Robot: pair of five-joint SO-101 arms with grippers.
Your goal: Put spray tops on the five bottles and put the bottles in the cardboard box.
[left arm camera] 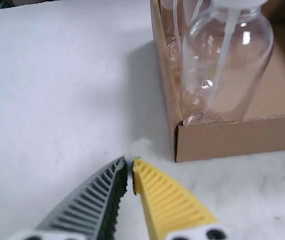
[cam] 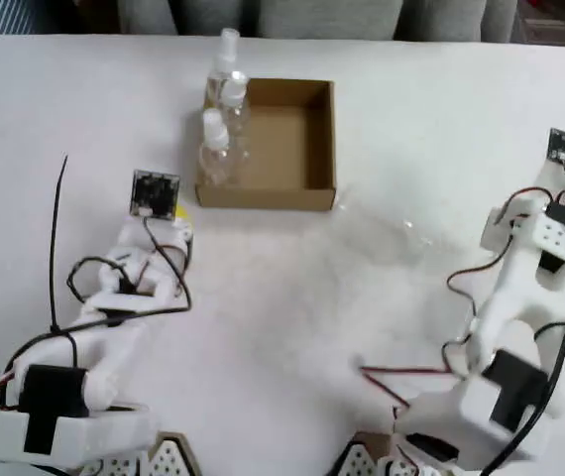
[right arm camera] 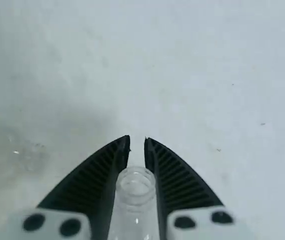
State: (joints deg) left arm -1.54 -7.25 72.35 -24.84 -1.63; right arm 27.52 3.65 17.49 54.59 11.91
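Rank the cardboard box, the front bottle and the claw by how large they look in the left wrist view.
1. Cardboard box, though cropped.
2-3. Front bottle and left claw look alike; the claw's nearness makes ranking unsure.

White worktop with a faintly mottled surface across the high view, grey upholstered seating beyond its far edge at 12 o'clock, blue striped fabric at 11 o'clock, red object at 1 o'clock, cut off by the frame.

Box half free (bottles alongside)
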